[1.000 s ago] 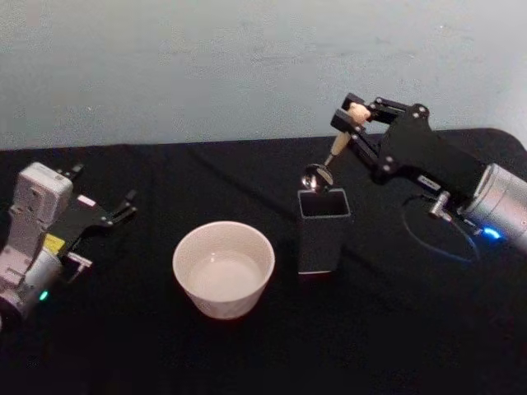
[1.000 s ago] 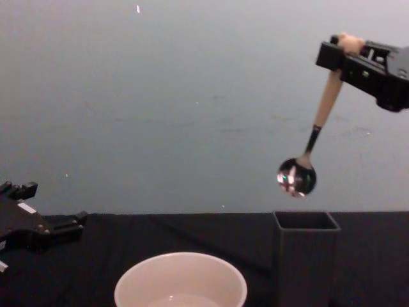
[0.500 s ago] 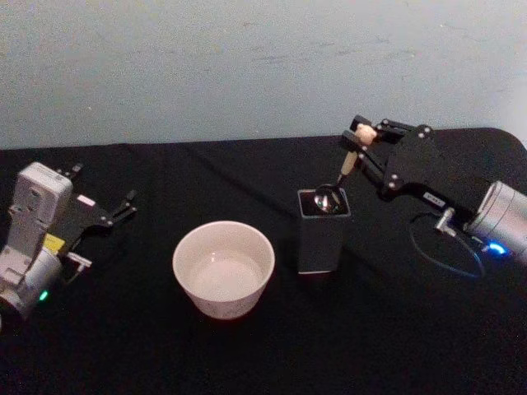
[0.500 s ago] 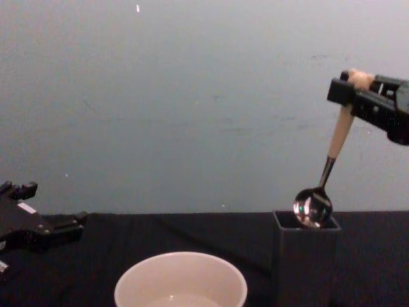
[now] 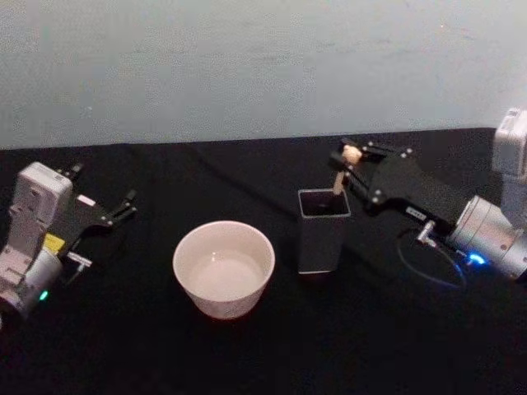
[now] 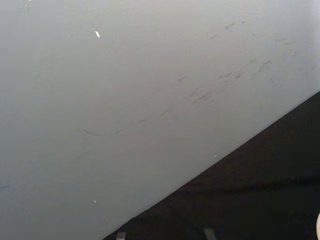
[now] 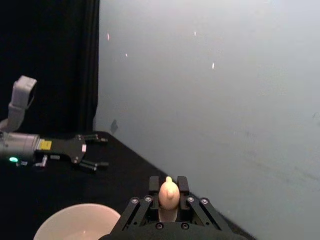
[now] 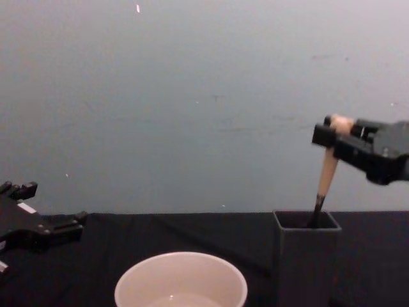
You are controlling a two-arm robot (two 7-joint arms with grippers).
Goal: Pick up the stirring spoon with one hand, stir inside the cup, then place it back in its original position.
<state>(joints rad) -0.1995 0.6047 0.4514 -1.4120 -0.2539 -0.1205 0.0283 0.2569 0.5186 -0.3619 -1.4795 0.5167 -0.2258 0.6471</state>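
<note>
The stirring spoon (image 8: 328, 171) stands tilted in the dark grey square holder (image 8: 305, 257), its bowl hidden inside and its peach handle (image 5: 338, 177) sticking out. My right gripper (image 5: 350, 156) is shut on the handle's bear-head top (image 7: 168, 191), just above and right of the holder (image 5: 323, 231). The cream-white cup (image 5: 223, 267) sits left of the holder, and its rim (image 8: 181, 279) shows low in the chest view. My left gripper (image 5: 128, 203) is far left above the table, open and holding nothing.
A black cloth (image 5: 247, 346) covers the table, with a pale wall (image 5: 247, 66) behind it. A thin cable loop (image 5: 424, 267) hangs under my right wrist. The left arm (image 7: 50, 149) appears far off in the right wrist view.
My right gripper has come down with the spoon. The bowl went from hanging above the holder, to its rim, to inside it. The left arm has not moved.
</note>
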